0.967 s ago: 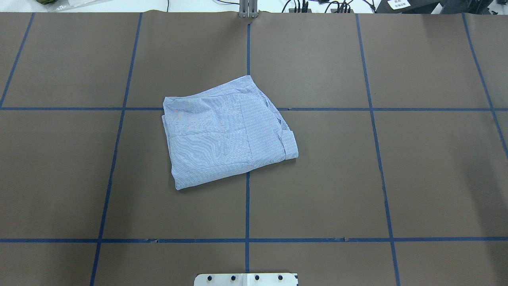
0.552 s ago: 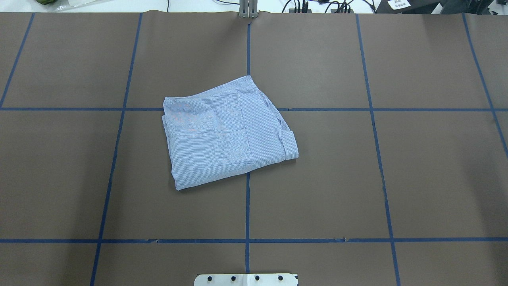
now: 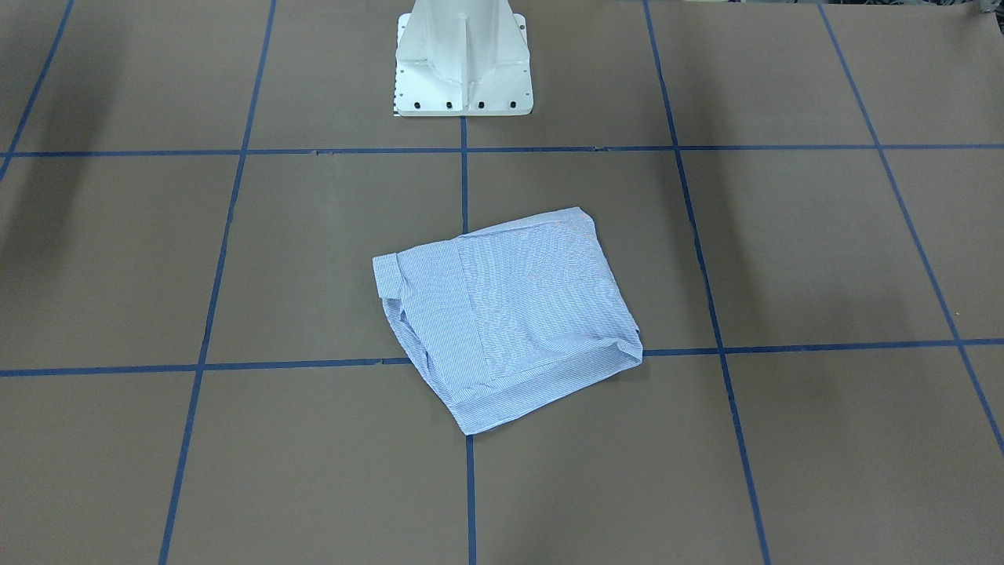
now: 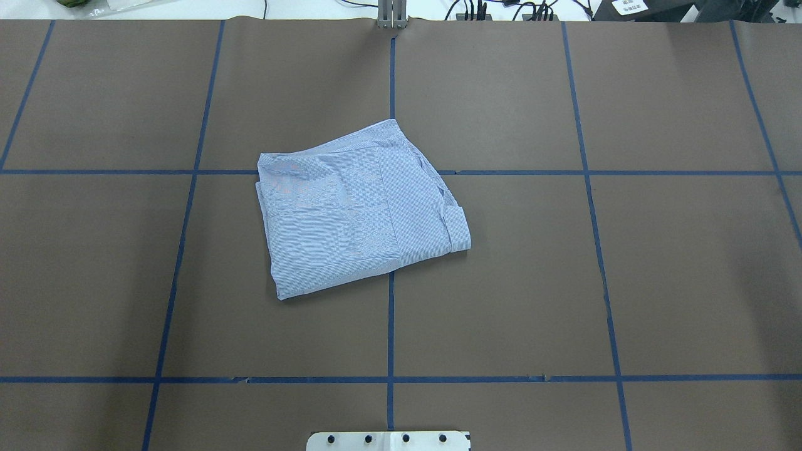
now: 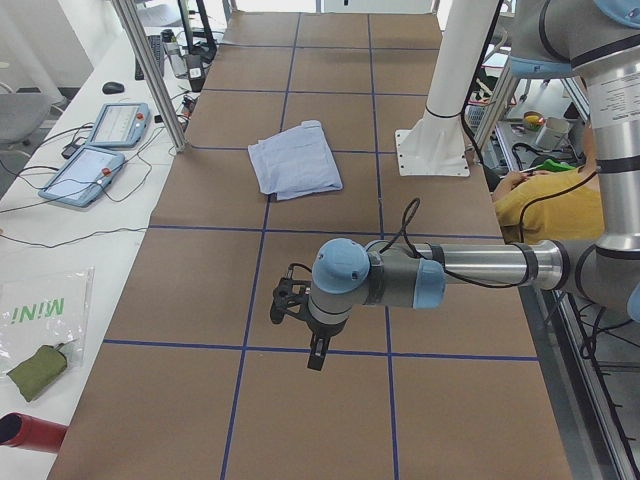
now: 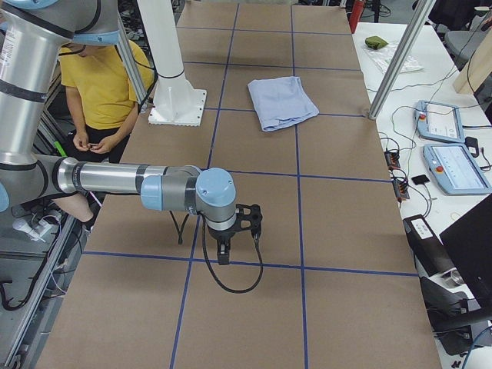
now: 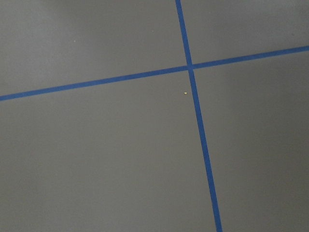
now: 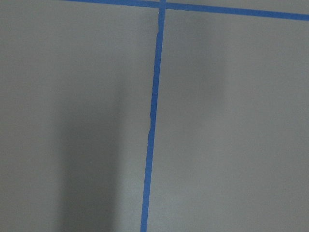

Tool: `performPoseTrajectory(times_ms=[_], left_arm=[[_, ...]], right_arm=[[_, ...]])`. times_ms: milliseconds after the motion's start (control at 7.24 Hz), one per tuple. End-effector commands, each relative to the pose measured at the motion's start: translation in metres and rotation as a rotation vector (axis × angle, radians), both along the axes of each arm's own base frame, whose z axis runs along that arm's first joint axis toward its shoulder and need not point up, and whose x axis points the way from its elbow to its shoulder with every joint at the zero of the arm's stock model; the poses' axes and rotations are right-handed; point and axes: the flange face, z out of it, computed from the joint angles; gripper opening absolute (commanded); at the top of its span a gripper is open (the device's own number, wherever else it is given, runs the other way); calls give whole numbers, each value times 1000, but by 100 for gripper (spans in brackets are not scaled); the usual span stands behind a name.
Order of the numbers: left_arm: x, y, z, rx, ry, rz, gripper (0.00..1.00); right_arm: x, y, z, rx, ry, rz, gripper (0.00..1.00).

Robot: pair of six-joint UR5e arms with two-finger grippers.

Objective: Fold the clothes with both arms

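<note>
One shirt (image 4: 357, 210) lies folded, I judge, so left arm (image 5: 440, 275) at nine and right arm (image 6: 131, 181) at three hang clear; I cannot tell the jaws' opening.

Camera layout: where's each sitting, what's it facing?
Front-facing: across table, facing robot; shirt, white pedestal, no arms.
Overhead: behind robot, looking down; shirt, pedestal foot.
Left: table end; left arm near, shirt beyond.
Right: opposite end; right arm near, shirt beyond.
Left wrist: down at taped table; no fingers.
Right wrist: same.
Shared: shirt in all exterior views.
</note>
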Motion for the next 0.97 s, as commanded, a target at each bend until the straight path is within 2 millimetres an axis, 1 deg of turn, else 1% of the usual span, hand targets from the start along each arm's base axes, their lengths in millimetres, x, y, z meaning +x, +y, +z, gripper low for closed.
performPoseTrajectory(times_ms=[0,138,276,414,552,690,829], left_arm=[[35,-9,-27,60,0,91,100],[35,-6,-24,51,3,93,100],[35,-9,-24,51,-3,90,100],[33,-8,-23,45,5,84,100],[32,-5,-18,38,-3,81,100],[32,-9,-21,47,-6,81,100],[31,-7,-20,43,-7,80,100]], right_arm=[[-1,0,-1,2,-10,-1,100],[-2,-2,-1,3,-30,-3,100],[-3,-2,-3,12,-40,-9,100],[-3,4,3,-2,-38,-9,100],[-2,3,7,-6,-24,-11,100],[-2,3,9,-12,-26,-9,100],[-2,4,8,-22,-29,-5,100]])
